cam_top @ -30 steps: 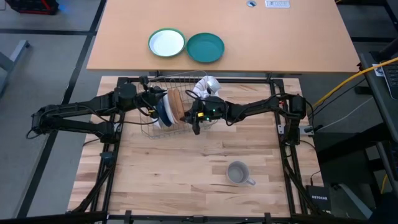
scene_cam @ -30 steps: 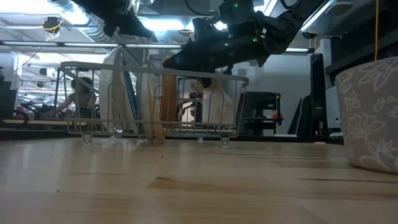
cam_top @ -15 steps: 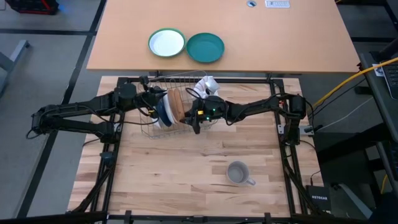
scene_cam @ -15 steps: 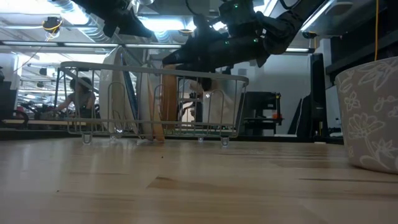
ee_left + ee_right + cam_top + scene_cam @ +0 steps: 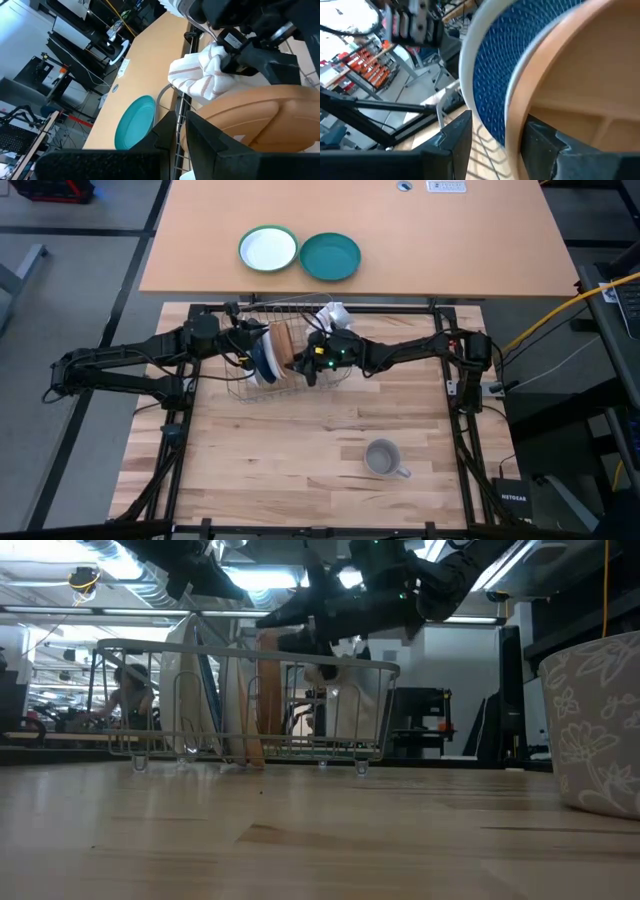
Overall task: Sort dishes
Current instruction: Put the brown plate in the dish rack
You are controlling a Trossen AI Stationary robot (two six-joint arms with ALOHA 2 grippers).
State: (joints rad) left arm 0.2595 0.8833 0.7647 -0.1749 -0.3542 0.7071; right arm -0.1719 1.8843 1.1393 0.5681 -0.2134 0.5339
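Note:
A wire rack (image 5: 236, 385) at the table's far side holds plates on edge: white ones (image 5: 180, 680), a dark blue one (image 5: 510, 55) and a tan one (image 5: 285, 345). My right gripper (image 5: 497, 130) reaches in level from the right, open. Its fingers stand on either side of the tan plate's upper rim. My left gripper (image 5: 245, 342) hangs shut over the rack's left end, above the white plates. The grey mug (image 5: 383, 457) stands alone on the near table. My right gripper has one finger (image 5: 542, 142) lying over the tan plate's underside (image 5: 580, 85), just inside the rim. The other finger (image 5: 457, 140) stands off the rim on the blue plate's side. The plate stands on edge in the rack. I cannot tell whether my left gripper touches a plate.
A striped white cloth (image 5: 335, 313) lies at the rack's far right corner, behind my right gripper. A green-rimmed white plate (image 5: 268, 250) and a teal plate (image 5: 330, 257) lie flat on the tan table beyond. The wooden table's near half holds only the mug.
My right gripper has rolled about its own axis and risen slightly at the tan plate's rim. Its fingers have parted a little. The tan plate now stands a bit more upright in the rack.

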